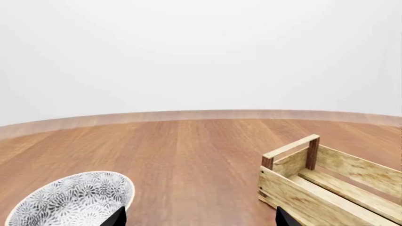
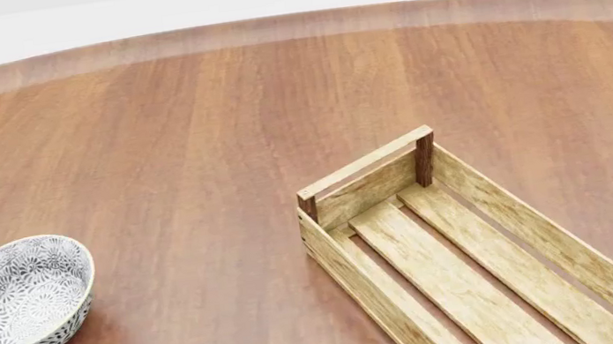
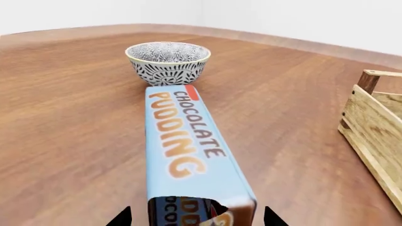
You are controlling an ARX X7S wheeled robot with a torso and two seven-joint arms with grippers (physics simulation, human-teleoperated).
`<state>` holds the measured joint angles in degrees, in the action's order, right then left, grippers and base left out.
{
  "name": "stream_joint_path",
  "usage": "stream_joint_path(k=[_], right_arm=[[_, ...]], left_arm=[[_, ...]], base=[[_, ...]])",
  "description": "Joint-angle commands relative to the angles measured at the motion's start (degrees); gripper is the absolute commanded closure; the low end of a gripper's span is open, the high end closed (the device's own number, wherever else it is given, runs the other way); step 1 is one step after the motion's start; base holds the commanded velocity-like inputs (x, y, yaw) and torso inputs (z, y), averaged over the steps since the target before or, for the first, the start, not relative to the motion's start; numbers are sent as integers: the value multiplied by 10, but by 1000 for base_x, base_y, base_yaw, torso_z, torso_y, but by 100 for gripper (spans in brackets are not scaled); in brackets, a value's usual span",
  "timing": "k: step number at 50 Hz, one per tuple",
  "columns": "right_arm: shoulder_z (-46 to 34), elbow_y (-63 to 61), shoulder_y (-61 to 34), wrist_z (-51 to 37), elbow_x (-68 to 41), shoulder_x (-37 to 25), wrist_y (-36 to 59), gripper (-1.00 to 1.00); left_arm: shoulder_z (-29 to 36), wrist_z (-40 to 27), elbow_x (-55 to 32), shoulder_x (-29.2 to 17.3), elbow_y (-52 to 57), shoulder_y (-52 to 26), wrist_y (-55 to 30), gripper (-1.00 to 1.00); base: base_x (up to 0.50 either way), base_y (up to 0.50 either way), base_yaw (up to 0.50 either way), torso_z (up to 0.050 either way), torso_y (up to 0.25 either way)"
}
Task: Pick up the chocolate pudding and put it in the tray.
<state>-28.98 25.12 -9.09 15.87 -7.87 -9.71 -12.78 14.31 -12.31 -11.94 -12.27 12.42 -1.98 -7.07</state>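
Right tool (image 3: 196,217) is open w/ a finger each side of the chocolate pudding (image 3: 185,146), lying flat near the bench's (image 2: 193,124) front edge by the bowl (image 2: 17,297), prob. to grab it for the tray (image 2: 461,267); left tool (image 1: 197,219) open too.

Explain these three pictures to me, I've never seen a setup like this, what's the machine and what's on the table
These are simulator renders from a two-armed wheeled robot. One camera sits on its head, looking down; one rides near each gripper.

On the wooden table are a patterned bowl, a long slatted wooden tray with nothing in it, and the chocolate pudding carton, lying flat just in front of the bowl.

The right wrist view looks along the carton, with the right gripper open, its fingertips on either side of the near end, not clamped. The left gripper is open and holds nothing; it shows as dark tips by the bowl in the head view.
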Motion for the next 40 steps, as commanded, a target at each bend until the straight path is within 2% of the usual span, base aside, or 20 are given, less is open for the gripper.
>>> stream_joint_path(k=[1,18,19,40], right_arm=[[-4,37,-13,0,0,8,-15,-100],[-8,67,-34,-3,0,14,-25,-100],[-10,57,-30,-1,-1,11,-20,100],[-2,23,-33,-16,-11,-6,-2,100]], left_arm=[[4,-2,-2,-2,-3,-2,2,-100],[9,-7,-5,-3,-7,-6,4,-100],[9,-7,-4,-4,-8,-5,6,-100],[15,-13,-9,-11,0,-4,3,-100]], base=[[0,0,0,0,0],[0,0,0,0,0],[0,0,0,0,0],[0,0,0,0,0]])
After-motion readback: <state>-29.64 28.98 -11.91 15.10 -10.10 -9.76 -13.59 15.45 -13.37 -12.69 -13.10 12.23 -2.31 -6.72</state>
